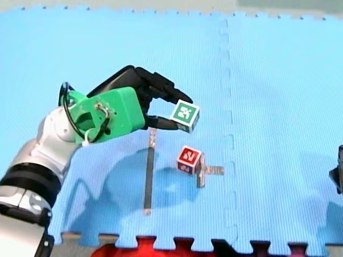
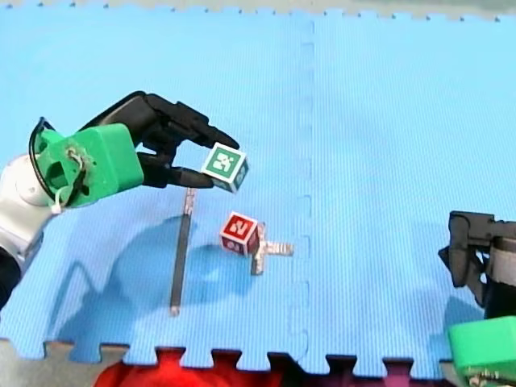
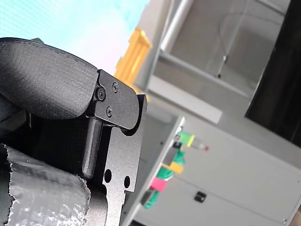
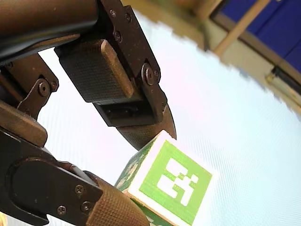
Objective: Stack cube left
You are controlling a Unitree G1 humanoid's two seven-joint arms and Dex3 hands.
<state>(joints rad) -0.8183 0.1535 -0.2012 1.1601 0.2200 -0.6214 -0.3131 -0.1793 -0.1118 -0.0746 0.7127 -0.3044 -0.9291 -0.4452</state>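
My left hand (image 1: 170,111) is shut on a green cube (image 1: 185,116) with a white patterned face, held in the air above the blue mat. The same cube (image 4: 165,184) shows pinched between the fingertips (image 4: 141,133) in the second wrist view. A red cube (image 1: 188,159) lies on the mat just below and slightly right of the held cube, apart from it. My right hand (image 2: 466,254) is at the right edge of the mat, far from both cubes.
The blue foam mat (image 1: 268,80) covers the work surface, with a seam running down its middle. Strips of grey tape (image 1: 149,176) lie left of the red cube and a short taped cross (image 1: 206,172) beside it. Something red (image 1: 123,249) lies at the mat's front edge.
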